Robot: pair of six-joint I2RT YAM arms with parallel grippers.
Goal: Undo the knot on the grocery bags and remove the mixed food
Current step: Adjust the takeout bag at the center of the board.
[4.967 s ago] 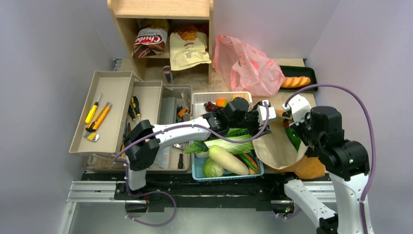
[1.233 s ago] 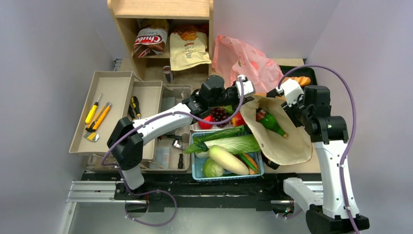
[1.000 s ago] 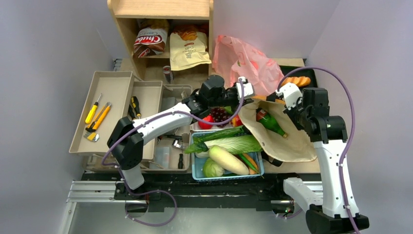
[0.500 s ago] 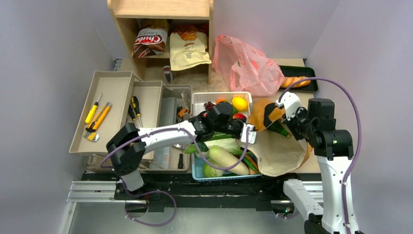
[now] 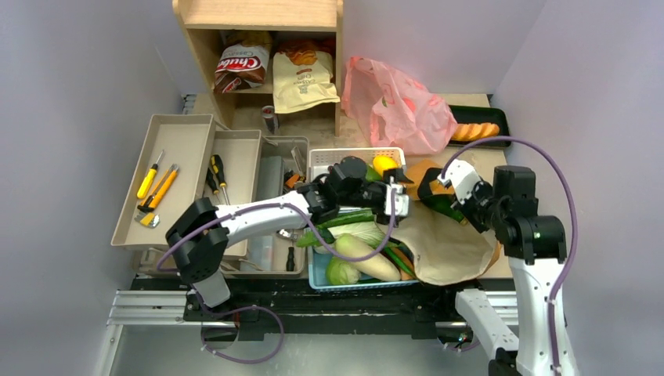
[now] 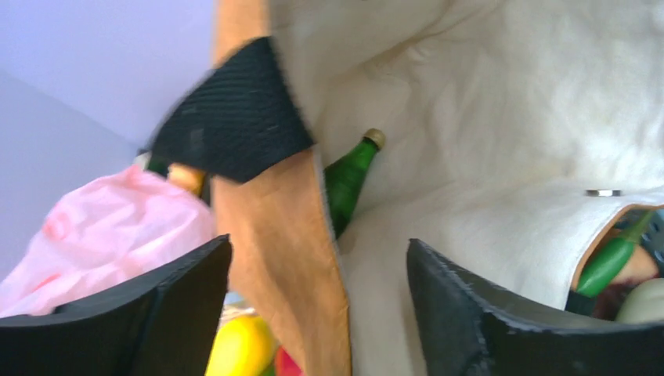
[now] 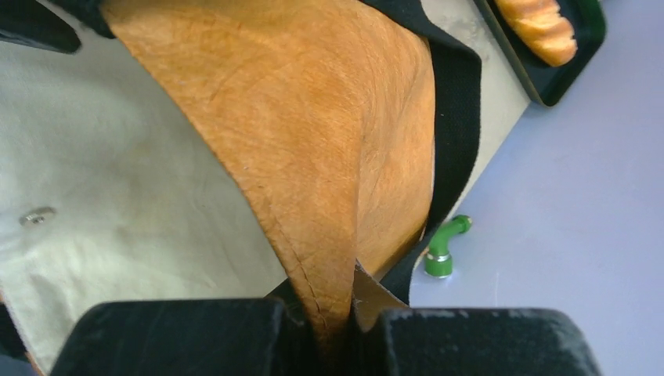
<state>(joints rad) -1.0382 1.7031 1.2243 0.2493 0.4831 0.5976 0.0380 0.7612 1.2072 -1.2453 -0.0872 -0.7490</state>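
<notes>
The brown paper bag (image 5: 450, 235) with black straps lies at the right. Its pale lining (image 6: 501, 117) and a green bottle (image 6: 347, 180) show inside. My right gripper (image 5: 435, 186) is shut on the bag's brown rim (image 7: 329, 196). My left gripper (image 5: 402, 189) is open, with the bag's left rim (image 6: 278, 258) between its fingers (image 6: 180, 298). The pink bag (image 5: 395, 106) lies at the back; I cannot make out its knot. Napa cabbage (image 5: 362, 232), daikon (image 5: 359, 255) and cucumber (image 5: 351, 218) lie in the blue basket (image 5: 317, 280).
A white basket (image 5: 329, 158) with a yellow fruit (image 5: 384, 164) stands behind the blue one. Behind that is a wooden shelf (image 5: 258, 16) with snack bags. Grey tool trays (image 5: 168, 168) are at the left. A black tray of bread (image 5: 479, 129) is at the back right.
My left gripper swung from beside the pink bag down to the brown bag's left rim. My right gripper came slightly forward with the rim, and the bag's mouth has narrowed.
</notes>
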